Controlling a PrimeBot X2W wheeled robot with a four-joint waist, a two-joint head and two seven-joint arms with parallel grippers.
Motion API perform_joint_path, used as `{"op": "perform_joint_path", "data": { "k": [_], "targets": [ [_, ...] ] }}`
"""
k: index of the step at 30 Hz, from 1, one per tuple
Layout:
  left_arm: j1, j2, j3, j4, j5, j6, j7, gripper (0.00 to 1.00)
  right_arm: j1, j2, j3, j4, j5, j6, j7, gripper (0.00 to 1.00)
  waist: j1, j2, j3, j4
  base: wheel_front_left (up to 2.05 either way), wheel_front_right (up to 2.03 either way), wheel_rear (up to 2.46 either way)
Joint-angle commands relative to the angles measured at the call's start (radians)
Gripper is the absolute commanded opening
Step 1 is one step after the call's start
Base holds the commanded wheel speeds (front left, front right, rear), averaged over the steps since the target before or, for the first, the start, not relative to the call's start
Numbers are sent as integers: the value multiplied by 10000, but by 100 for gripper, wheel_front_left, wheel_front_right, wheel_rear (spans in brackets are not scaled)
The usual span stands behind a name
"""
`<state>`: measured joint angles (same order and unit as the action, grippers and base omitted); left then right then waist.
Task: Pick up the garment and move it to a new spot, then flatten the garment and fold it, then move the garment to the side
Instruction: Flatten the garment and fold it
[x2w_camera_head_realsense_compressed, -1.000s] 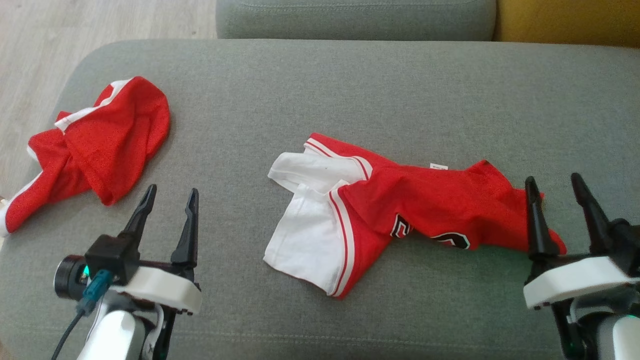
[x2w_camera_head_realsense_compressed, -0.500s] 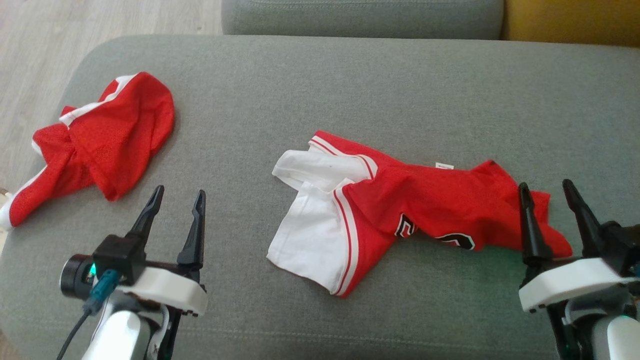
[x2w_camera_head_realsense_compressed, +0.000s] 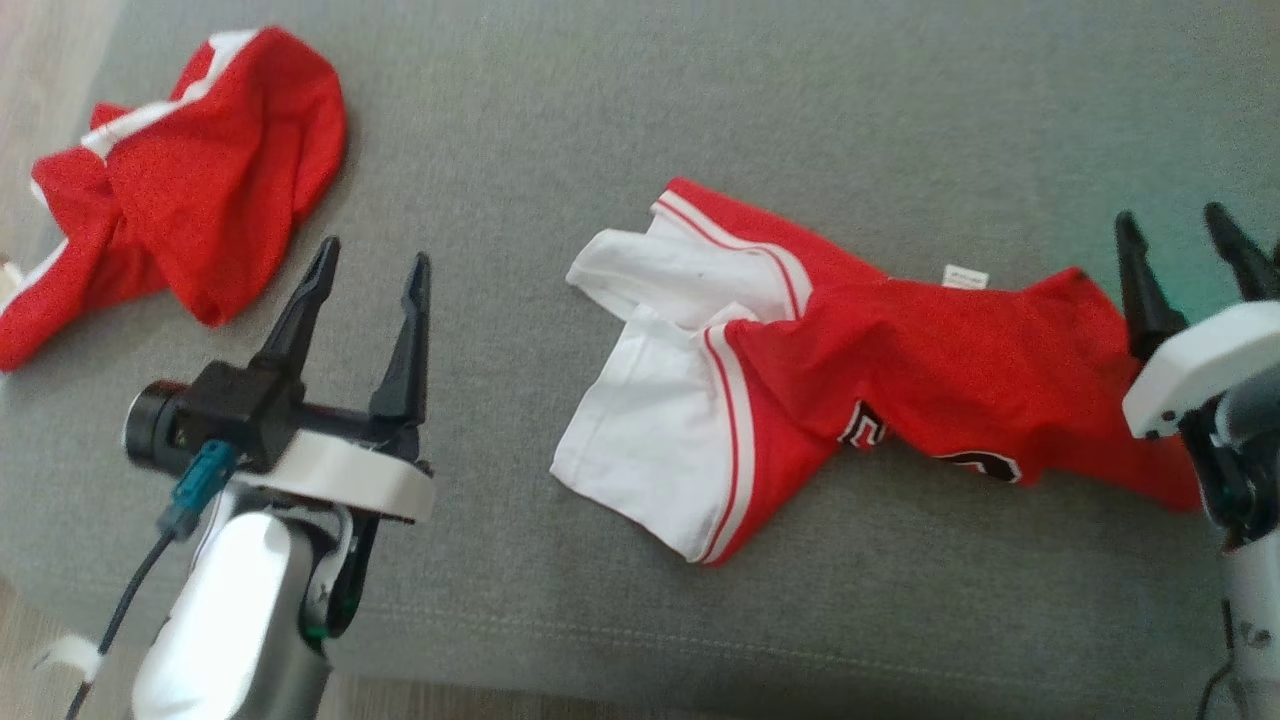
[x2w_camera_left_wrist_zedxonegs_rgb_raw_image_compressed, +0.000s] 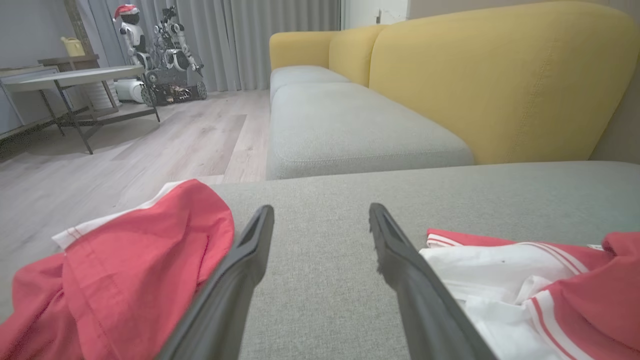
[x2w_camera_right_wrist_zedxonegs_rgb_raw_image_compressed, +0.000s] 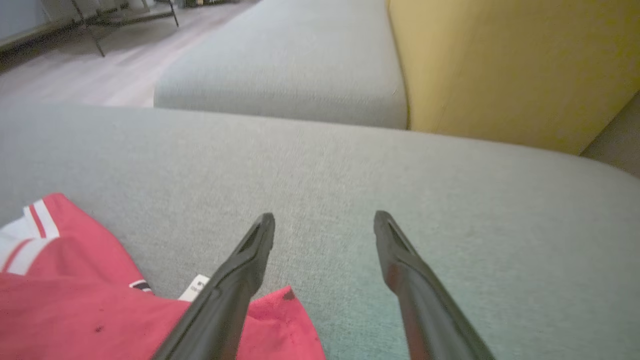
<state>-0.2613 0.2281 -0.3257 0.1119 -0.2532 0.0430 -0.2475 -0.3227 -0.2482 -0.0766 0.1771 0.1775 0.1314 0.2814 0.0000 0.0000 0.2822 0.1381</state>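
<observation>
Head view: two garments, red-white jersey (x2w_camera_head_realsense_compressed: 850, 390) and red top (x2w_camera_head_realsense_compressed: 190, 170); left tool (x2w_camera_head_realsense_compressed: 374, 252) and right tool (x2w_camera_head_realsense_compressed: 1170, 215), both spread wide.

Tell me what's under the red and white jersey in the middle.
The jersey lies crumpled on the grey cushion, which shows around its visible edges. Anything beneath its folds is covered, so I cannot tell.

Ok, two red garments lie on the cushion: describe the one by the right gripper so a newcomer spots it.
On the big grey cushion, look from the middle across to the right gripper: the garment sprawls there, crumpled. Unlike the other garment at the far left, red with thin white trim, it shows a broad white panel and black-and-white lettering.
</observation>
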Motion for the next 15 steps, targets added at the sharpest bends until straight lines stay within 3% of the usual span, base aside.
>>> {"op": "perform_joint_path", "data": {
  "k": [1, 10, 11, 12, 15],
  "targets": [
    [-414, 134, 321, -200, 124, -31, -90, 100, -154, -265, 321, -92, 75, -7, 291, 100, 0, 0, 435, 254, 0, 0, 0],
    [-695, -144, 415, 107, 219, -180, -139, 100, -209, -758, 1181, 844, 788, -7, 2032, 100, 0, 0, 550, 322, 0, 0, 0],
    [-687, -166, 443, 98, 232, -200, -139, 100, -167, -781, 1225, 906, 916, -7, 2241, 24, 0, 0, 535, 322, 0, 0, 0],
    [-682, -180, 474, 85, 261, -207, -140, 100, -147, -796, 1227, 930, 1044, -7, 2380, 0, 0, 0, 517, 322, 0, 0, 0],
    [-665, -207, 549, 31, 308, -220, -141, 100, -178, -819, 1154, 764, 1153, -7, 2265, 0, 0, 0, 477, 307, 0, 0, 0]
  ]
}}
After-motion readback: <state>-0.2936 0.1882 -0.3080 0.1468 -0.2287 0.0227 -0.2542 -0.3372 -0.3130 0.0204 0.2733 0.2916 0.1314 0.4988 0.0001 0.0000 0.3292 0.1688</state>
